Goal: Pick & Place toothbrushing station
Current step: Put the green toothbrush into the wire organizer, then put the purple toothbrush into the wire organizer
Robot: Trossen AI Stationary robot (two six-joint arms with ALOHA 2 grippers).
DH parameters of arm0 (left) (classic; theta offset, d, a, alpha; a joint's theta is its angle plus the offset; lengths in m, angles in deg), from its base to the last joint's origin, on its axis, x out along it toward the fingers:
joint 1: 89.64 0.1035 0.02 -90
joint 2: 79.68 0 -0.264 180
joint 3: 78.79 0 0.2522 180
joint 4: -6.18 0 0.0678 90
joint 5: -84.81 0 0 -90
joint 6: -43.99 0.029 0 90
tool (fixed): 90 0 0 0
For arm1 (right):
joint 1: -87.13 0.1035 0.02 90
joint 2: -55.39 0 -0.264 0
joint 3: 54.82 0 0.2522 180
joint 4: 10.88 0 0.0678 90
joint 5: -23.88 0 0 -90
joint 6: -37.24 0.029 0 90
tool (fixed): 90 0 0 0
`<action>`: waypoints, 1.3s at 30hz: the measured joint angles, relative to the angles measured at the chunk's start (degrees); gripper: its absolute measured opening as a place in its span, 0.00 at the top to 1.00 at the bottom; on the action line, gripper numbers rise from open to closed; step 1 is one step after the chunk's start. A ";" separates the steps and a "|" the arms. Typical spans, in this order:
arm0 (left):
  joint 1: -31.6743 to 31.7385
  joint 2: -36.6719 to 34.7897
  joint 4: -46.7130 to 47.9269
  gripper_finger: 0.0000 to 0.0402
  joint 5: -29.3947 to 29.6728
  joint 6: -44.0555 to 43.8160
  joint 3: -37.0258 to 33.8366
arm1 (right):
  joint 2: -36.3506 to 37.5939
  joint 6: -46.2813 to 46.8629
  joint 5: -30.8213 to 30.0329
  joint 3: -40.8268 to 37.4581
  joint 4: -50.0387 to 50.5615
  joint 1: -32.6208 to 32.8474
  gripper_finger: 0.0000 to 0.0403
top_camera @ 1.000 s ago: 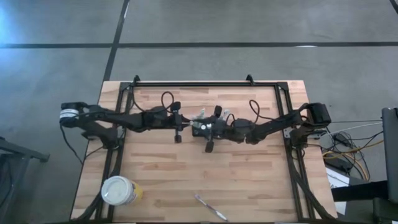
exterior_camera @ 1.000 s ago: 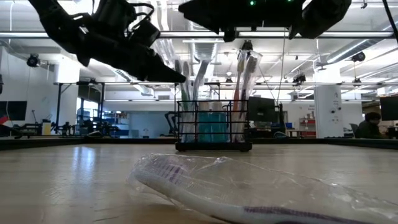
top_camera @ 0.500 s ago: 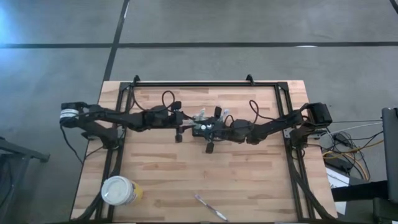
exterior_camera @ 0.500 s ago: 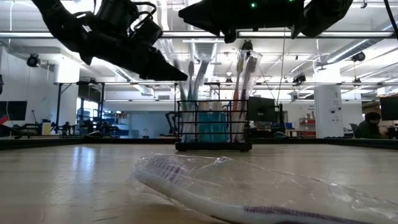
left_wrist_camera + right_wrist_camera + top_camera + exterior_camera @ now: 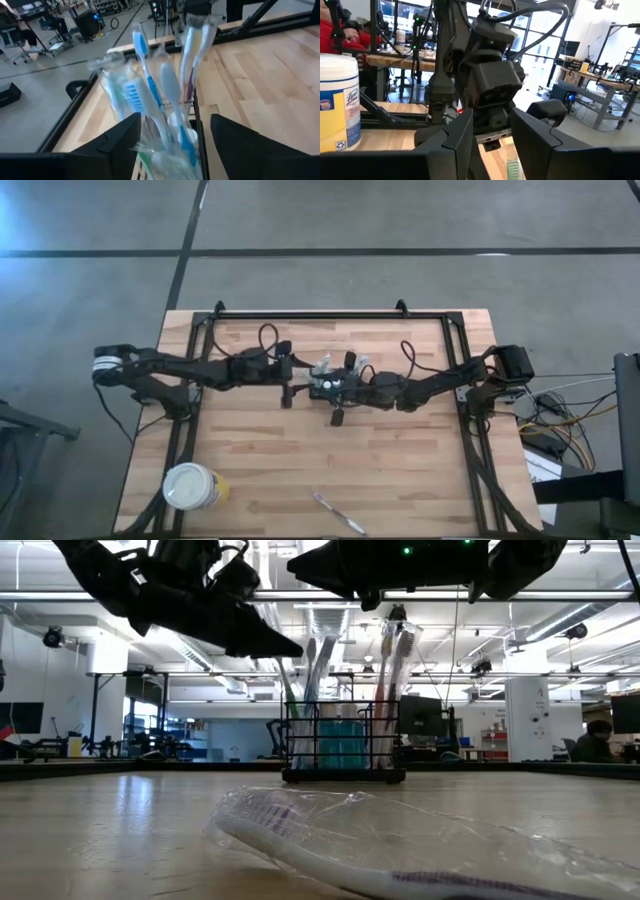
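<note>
standing mid-table, the toothbrushing station (image 5: 343,748) holds wrapped toothbrushes (image 5: 165,95). the left gripper (image 5: 172,145) hangs just beside them, fingers spread wide around the bristle ends, gripping nothing. the right gripper (image 5: 492,137) hovers above, partly open, empty.

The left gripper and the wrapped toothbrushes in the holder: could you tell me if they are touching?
Cannot tell. In the left wrist view the open left gripper straddles the wrapped toothbrushes; their wrapping reaches its fingers.
</note>
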 joint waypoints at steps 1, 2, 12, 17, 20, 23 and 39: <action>0.00 -0.18 0.02 0.39 -0.05 0.05 0.14 | 0.00 -0.02 0.00 0.00 0.07 0.00 0.69; 0.00 -0.40 0.05 0.39 -0.21 0.07 0.31 | 0.00 0.00 0.00 0.00 0.29 0.00 0.69; 0.00 -5.20 1.94 0.38 -1.72 0.82 0.94 | -0.01 0.24 0.01 -0.02 1.06 0.04 0.67; -0.18 -13.81 10.71 0.38 -3.34 2.44 1.57 | 1.47 0.23 0.00 -0.07 3.60 0.70 0.69; -0.26 -21.93 18.22 0.39 -3.73 1.97 2.34 | 4.46 0.17 0.00 -0.09 8.70 1.66 0.71; -0.24 -30.52 25.81 0.41 -3.61 1.48 2.38 | 8.53 0.10 0.01 -0.11 14.56 3.03 0.73; -0.24 -61.53 38.18 0.97 -3.61 -6.18 -11.64 | 34.96 2.92 6.93 -15.44 16.46 6.60 0.90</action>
